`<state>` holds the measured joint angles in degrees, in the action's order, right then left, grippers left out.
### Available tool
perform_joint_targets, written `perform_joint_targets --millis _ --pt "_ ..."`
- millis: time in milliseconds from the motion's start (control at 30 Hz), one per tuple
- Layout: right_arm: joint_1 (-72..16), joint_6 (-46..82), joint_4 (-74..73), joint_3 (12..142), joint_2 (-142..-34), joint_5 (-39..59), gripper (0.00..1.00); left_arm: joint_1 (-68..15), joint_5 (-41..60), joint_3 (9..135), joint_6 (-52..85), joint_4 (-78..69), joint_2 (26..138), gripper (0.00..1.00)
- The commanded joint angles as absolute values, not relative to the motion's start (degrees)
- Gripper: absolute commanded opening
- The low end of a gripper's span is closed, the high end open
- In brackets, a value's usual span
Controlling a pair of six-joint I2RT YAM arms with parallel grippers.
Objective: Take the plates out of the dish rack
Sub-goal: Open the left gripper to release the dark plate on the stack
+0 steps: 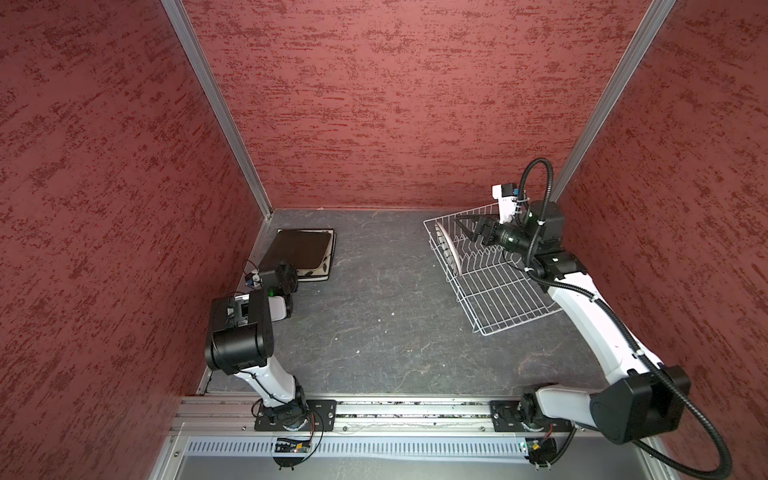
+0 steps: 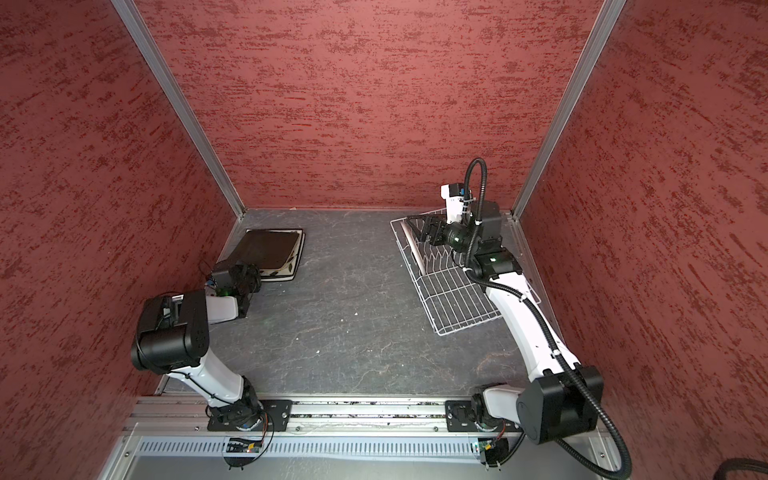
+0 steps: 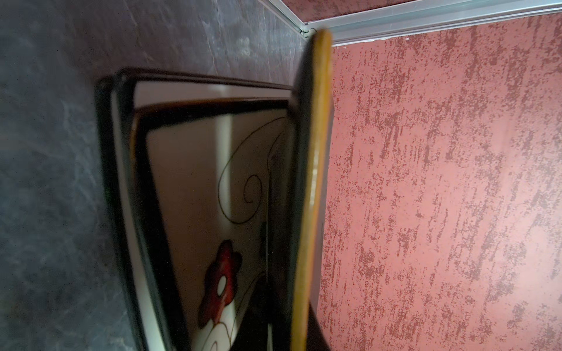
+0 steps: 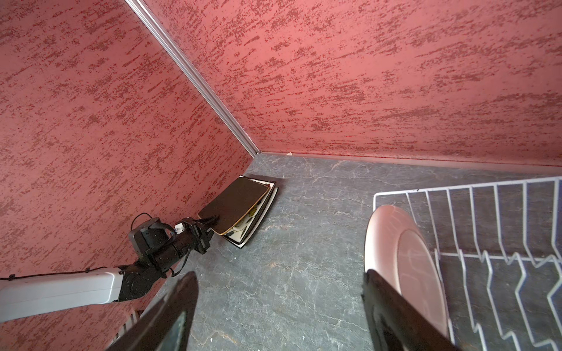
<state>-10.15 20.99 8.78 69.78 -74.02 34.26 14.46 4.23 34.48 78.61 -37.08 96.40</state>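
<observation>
White wire dish rack, 2 o'clock, holds a round pale plate; right end effector spread beside it. At 10 o'clock, left end effector pinches a tilted black square plate, mostly hiding stacked cream plates; red flower visible only from left wrist.

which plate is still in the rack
The round plate, on edge in the rack; the square plates are piled on the table at left, the black plate gripped by the left hand.
</observation>
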Motion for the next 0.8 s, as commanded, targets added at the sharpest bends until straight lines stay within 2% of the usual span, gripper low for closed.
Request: perform_joint_targets --millis 0,233,433,567,767 --pt "-9.72 20.11 7.73 69.08 -72.46 34.01 0.85 14.16 4.54 37.35 78.00 -41.22 93.52 0.17" --pt "-9.51 20.24 7.43 69.43 -72.62 34.35 0.85 14.01 4.80 37.76 78.07 -40.11 93.29 0.23" --pt "-9.34 20.74 6.53 69.13 -72.68 34.57 0.85 13.92 4.83 37.46 78.70 -39.64 92.51 0.40" --pt "-9.28 20.61 6.68 68.69 -72.51 34.63 0.85 13.52 5.38 39.53 77.21 -31.95 90.13 0.52" --pt "-9.18 20.81 5.77 67.79 -72.51 34.69 0.85 13.38 5.47 41.31 76.94 -23.67 89.32 0.63"
